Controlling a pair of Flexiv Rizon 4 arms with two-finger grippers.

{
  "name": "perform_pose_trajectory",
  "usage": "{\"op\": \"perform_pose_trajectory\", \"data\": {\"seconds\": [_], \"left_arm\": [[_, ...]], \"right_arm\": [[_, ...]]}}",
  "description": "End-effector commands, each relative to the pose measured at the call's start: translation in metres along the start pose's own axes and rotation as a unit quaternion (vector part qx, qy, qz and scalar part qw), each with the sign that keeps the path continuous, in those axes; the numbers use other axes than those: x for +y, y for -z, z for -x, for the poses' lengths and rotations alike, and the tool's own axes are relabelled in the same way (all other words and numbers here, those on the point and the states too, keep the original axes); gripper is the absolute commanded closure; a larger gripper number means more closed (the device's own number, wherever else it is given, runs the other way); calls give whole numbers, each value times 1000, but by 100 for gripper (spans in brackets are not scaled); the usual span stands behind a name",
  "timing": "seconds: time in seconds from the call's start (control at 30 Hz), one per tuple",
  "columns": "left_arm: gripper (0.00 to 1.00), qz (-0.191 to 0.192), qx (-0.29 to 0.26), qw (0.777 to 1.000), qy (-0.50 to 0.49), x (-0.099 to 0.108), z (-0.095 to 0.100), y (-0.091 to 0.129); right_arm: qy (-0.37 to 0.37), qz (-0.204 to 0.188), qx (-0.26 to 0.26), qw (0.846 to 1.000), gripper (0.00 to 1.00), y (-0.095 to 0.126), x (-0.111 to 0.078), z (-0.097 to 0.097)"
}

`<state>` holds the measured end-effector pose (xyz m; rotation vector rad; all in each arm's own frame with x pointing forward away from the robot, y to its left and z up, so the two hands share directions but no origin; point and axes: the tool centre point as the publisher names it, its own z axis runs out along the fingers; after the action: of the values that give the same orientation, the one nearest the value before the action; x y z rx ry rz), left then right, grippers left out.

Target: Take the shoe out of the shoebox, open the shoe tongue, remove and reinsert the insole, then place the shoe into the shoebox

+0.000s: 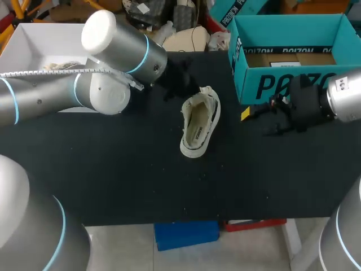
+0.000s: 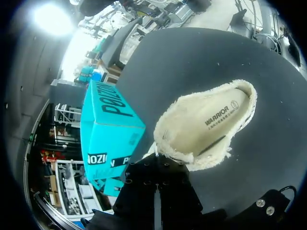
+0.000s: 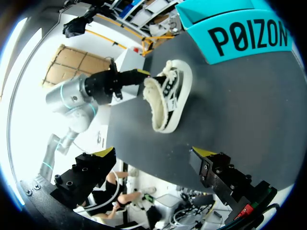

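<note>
1. Shoe stands on the table, opening upward, outside the shoebox.
2. Left gripper sits at one end of the shoe; whether it grips cannot be told.
3. Right gripper is released, its fingers wide apart and holding nothing.

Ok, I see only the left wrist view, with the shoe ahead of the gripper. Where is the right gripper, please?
Observer: The right gripper is open and empty. It is by the front wall of the shoebox, apart from the shoe.
Operator: Is something inside the shoebox?
Observer: The head view shows it open, with no shoe in it.
Operator: And does my left gripper hold the shoe?
Observer: The right wrist view shows the left gripper right at the shoe's lace end, but I cannot tell whether it grips.
</note>
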<state>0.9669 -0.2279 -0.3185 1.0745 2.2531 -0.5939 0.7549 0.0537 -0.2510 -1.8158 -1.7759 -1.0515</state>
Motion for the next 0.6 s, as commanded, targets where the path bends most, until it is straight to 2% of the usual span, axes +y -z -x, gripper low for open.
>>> {"op": "perform_pose_trajectory", "data": {"seconds": [0.03, 0.23, 0.6], "left_arm": [[100, -3, 7, 1000, -1, -2, -4, -2], [100, -25, 21, 999, -12, -18, -16, -4], [100, -40, 52, 998, -7, -28, -49, -17]], "right_arm": [[0, -1, -1, 1000, 0, 0, 0, -1], [0, -1, -1, 1000, 0, 0, 0, -1], [0, -1, -1, 1000, 0, 0, 0, -1]]}}
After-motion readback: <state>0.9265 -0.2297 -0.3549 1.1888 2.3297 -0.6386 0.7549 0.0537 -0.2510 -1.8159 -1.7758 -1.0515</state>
